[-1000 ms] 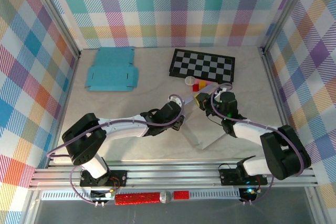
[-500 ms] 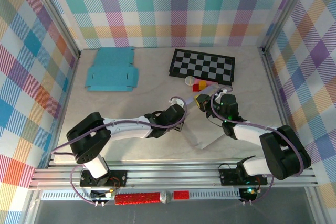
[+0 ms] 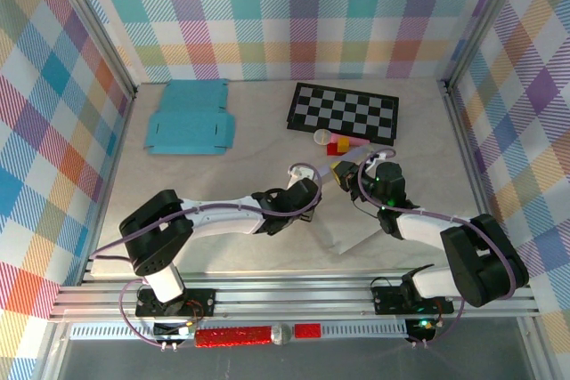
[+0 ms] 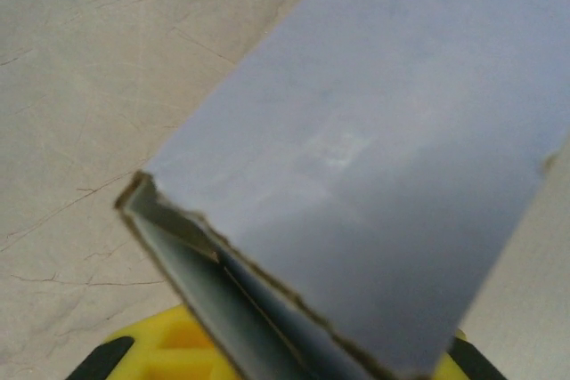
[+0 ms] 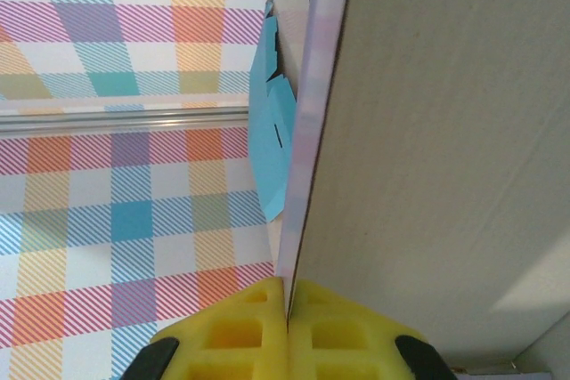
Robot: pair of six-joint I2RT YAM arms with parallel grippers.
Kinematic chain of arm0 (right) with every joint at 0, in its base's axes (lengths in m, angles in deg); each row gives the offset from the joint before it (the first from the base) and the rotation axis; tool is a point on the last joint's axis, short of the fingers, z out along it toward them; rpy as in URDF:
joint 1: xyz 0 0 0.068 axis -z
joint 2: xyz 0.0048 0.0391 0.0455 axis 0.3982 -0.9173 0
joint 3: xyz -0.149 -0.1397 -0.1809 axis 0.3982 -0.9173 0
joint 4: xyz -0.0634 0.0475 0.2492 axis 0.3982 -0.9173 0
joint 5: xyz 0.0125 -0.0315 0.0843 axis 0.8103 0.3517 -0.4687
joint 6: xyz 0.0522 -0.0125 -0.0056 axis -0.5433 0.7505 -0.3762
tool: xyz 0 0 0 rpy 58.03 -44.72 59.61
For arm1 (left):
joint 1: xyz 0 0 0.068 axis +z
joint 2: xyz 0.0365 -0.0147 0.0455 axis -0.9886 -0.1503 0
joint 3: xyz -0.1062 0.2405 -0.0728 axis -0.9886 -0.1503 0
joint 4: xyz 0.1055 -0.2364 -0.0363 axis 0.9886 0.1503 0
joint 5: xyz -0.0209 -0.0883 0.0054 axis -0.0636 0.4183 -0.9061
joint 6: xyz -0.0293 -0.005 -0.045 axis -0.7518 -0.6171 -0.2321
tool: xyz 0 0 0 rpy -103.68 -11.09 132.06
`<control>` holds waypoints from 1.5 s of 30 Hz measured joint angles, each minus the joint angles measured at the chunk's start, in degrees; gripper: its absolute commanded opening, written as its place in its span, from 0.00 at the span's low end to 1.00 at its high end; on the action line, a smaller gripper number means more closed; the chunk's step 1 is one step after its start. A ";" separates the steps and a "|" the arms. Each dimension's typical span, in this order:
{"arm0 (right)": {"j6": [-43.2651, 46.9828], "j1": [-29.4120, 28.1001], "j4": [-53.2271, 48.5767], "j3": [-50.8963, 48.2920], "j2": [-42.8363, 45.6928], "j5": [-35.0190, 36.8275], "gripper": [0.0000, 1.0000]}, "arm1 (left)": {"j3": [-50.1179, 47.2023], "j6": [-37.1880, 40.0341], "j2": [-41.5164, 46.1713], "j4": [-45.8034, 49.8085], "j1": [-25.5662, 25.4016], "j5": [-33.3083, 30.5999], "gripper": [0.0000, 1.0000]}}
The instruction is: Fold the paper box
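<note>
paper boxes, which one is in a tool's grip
The white one near the middle, pinched by the right tool, the left tool still closing on it; the blue one lies flat and untouched, far back on the left.

Bright, even light covered the worktop [image 3: 178, 175], shadows soft; at the left wrist the paper box [image 4: 374, 157] looked blurred.

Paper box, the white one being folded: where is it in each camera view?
Top external: paper box lies centre-right, between the two arms.
Left wrist: paper box, grey panel from centre to right edge.
Right wrist: paper box, brown side across the right half.
Landmark: blue flat carton, far left in top view, centre in right wrist.
</note>
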 measured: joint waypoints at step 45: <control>16.96 7.19 -70.18 43.98 -0.09 0.63 0.70 | 4.11 21.05 6.05 14.78 18.62 6.14 0.00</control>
